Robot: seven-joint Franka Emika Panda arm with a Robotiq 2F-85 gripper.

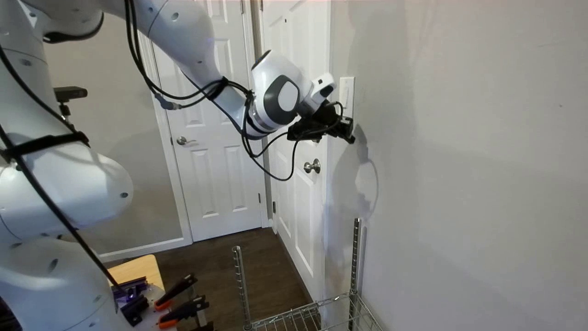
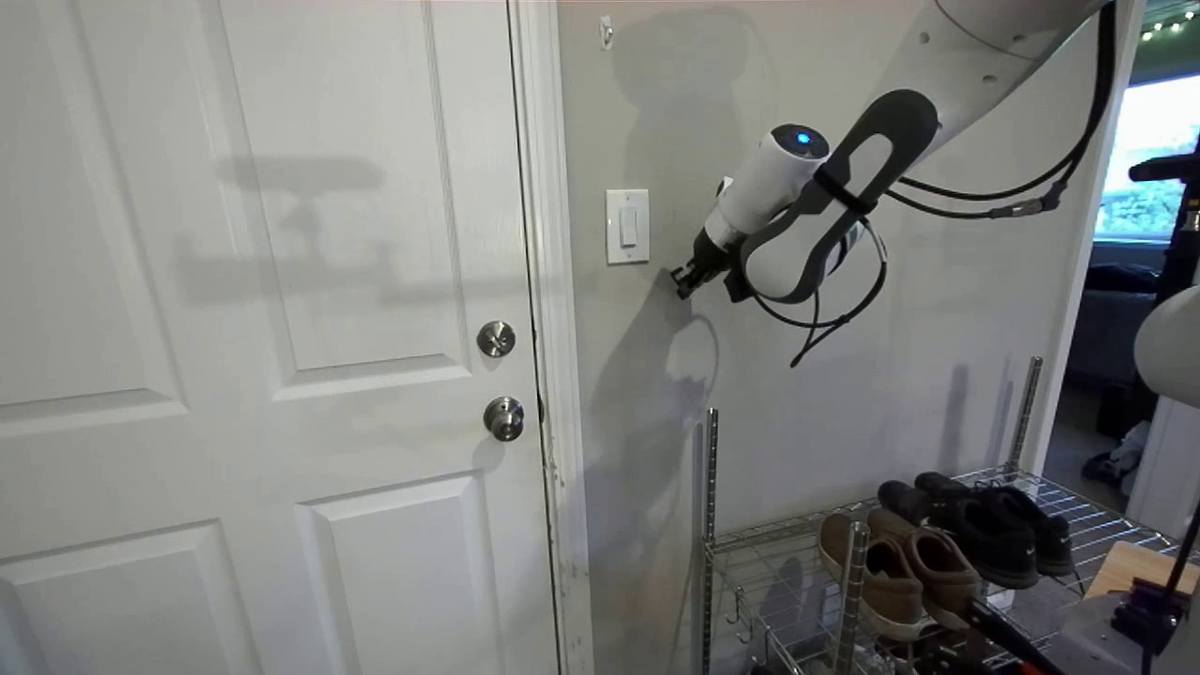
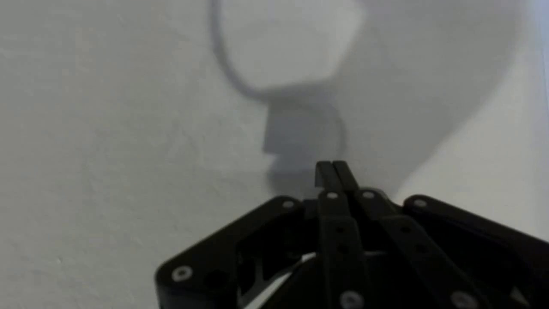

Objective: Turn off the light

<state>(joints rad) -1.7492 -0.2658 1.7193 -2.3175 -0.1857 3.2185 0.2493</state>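
- As the white robot arm [image 2: 937, 75] slants down from the upper right in an exterior view, its pincer [image 2: 682, 283] hangs beside the grey wall [image 2: 844, 422], two dark fingers [image 3: 328, 176] brought narrow, side against side, in the wrist view.
- The light switch [image 2: 627, 226], an upright white plate, is fixed to the wall left of the pincer and slightly higher; a strip of wall separates its right edge from the fingertips.
- Past the plate's left edge, another narrow strip runs to the white door frame [image 2: 555, 281], just beside the door [image 2: 375, 422] and its round metal knob [image 2: 504, 418].
- Contact between fingertips and wall cannot be told.
- Below, free room drops to a wire rack [image 2: 712, 525] bearing brown shoes [image 2: 891, 591] and black shoes [image 2: 984, 534], well apart from the pincer.
- On the right, the wall reaches to white doorway trim [image 2: 1074, 272].
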